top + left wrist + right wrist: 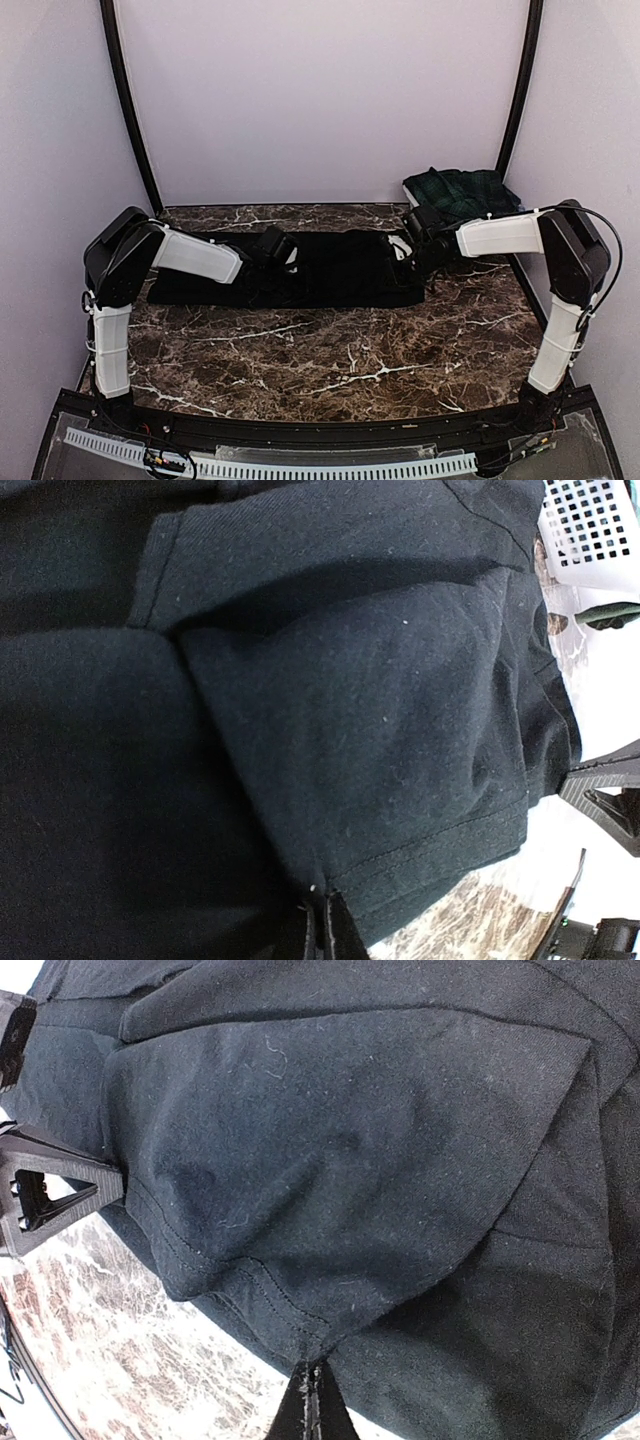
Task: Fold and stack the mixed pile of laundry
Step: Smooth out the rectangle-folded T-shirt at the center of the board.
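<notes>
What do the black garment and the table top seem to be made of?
Black garment: looks like soft, matte cotton knit, probably jersey; stitched hem, lint specks, limp folds.
Table top: dark brown marble look with white veins, slightly glossy; real stone or printed laminate cannot be told.

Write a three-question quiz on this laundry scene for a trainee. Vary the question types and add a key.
1. True or false: the left gripper is shut on the hem of the black garment.
2. Multiple choice: where does the tartan skirt lie?
A. at the far right corner of the table
B. at the near left corner of the table
C. under the black garment
3. Short answer: which garment is the right gripper pinching?

Key: 1 true. 2 A. 3 the black garment, at its hem.
</notes>
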### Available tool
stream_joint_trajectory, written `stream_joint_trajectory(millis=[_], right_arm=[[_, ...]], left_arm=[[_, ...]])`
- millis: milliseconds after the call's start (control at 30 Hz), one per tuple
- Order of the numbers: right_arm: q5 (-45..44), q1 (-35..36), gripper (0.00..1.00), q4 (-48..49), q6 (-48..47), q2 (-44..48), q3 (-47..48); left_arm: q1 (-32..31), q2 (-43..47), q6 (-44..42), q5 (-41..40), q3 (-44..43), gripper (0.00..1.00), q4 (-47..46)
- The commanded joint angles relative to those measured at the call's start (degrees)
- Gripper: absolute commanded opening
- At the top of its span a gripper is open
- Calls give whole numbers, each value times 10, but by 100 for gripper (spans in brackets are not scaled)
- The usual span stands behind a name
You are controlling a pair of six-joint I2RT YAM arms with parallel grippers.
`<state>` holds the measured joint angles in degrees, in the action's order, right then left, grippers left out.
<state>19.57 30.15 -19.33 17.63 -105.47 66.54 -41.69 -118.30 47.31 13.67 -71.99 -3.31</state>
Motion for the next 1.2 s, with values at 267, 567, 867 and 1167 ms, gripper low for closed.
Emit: stream_joint_trajectory(millis=[267,567,867,1167], right_arm=[[-14,-19,0,10,-12,27,34],[-11,-51,0,3,-21,-13,126],[-22,-68,0,0,-29,-97,238],[-23,-72,0,-2,-30,-164,299]], left_arm=[[10,29,-14,2,-37,0,-2],[67,15,-26,34,-92,0,-23],[104,-57,-61,52,-196,0,-24],[125,-135,-66,61,-264,0,-18]])
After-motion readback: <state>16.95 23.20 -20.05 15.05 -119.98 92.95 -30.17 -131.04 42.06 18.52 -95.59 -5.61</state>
